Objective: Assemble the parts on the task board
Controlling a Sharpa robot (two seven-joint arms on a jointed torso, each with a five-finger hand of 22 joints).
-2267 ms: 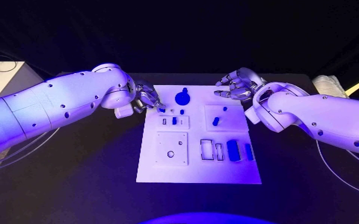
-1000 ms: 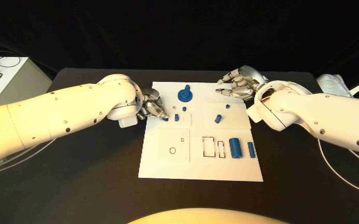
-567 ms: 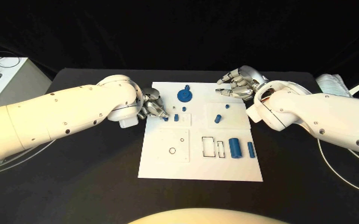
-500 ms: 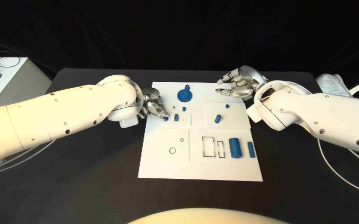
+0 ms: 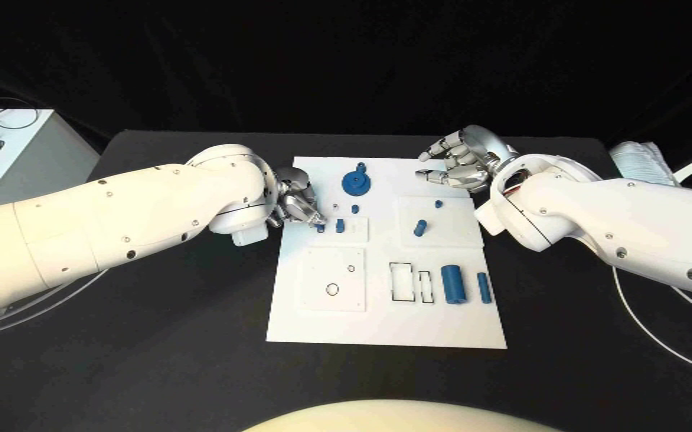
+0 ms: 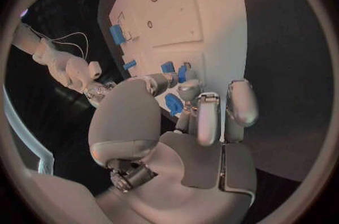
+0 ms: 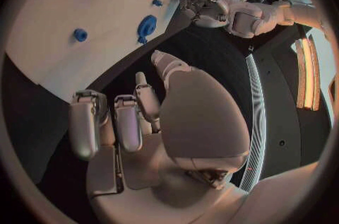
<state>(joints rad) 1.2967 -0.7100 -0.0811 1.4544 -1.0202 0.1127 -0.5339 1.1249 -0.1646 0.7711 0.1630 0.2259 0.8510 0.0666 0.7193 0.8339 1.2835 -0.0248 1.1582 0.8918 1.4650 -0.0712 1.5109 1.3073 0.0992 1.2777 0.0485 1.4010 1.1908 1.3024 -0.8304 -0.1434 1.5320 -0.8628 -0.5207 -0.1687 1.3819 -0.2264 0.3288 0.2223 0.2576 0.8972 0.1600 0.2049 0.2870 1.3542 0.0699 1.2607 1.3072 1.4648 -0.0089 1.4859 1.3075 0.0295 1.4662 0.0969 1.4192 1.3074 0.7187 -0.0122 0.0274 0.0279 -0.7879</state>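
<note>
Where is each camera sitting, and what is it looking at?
Head view: on the robot's head, looking down at the task board; both arms show, with the left hand and right hand.
Left wrist view: behind the left hand, facing the board.
Right wrist view: behind the right hand, facing the board.
Shared: all show the board and the round blue part.

One white task board (image 5: 387,327) lies on the desk (image 5: 173,352). On it I count eight blue parts: one round disc (image 5: 353,185), one large cylinder (image 5: 453,285), one slim bar (image 5: 483,288), and five small pegs, though some may be hidden. Two robot hands: left (image 5: 296,202), right (image 5: 459,162).
</note>
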